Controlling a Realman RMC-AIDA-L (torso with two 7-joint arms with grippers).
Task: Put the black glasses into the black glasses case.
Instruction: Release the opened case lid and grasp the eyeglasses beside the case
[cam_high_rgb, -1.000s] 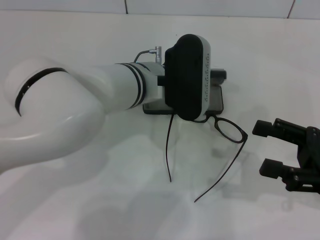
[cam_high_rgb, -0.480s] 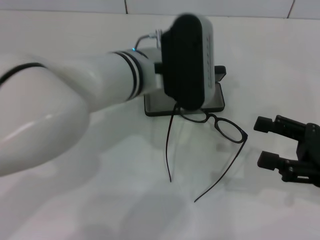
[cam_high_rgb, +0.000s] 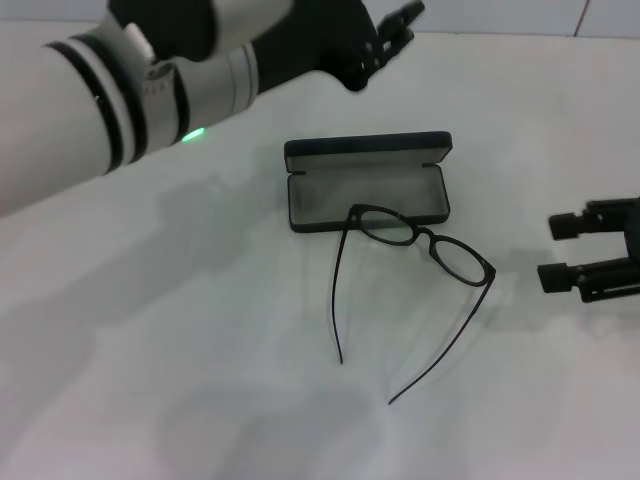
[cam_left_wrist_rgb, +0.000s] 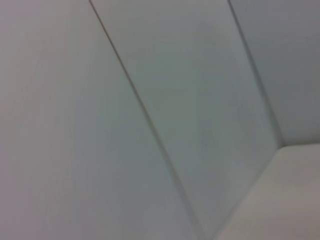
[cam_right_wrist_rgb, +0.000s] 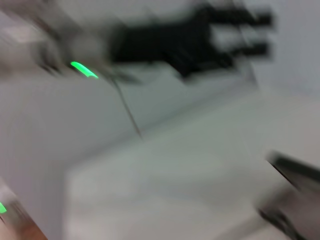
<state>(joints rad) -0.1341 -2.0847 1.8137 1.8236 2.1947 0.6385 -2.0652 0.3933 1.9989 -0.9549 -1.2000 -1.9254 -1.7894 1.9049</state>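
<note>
The black glasses case (cam_high_rgb: 330, 190) lies open in the middle of the table, grey lining up, its lid standing at the back. The black glasses (cam_high_rgb: 426, 237) lie unfolded just in front of it. One lens overlaps the case's front rim, the other rests on the table, and both temple arms point toward me. My left gripper (cam_high_rgb: 408, 22) is open and empty, raised high behind the case. It also shows blurred in the right wrist view (cam_right_wrist_rgb: 252, 34). My right gripper (cam_high_rgb: 558, 252) is open and empty at the right edge, to the right of the glasses.
The white table (cam_high_rgb: 200, 380) stretches around the case and glasses. A tiled wall (cam_high_rgb: 450, 12) runs behind the table and fills the left wrist view (cam_left_wrist_rgb: 150, 120). My left arm (cam_high_rgb: 120, 100) crosses the upper left.
My left arm has lifted up and back from over the case, uncovering the open case and the glasses. My right gripper has drawn back to the right. The glasses have not moved.
</note>
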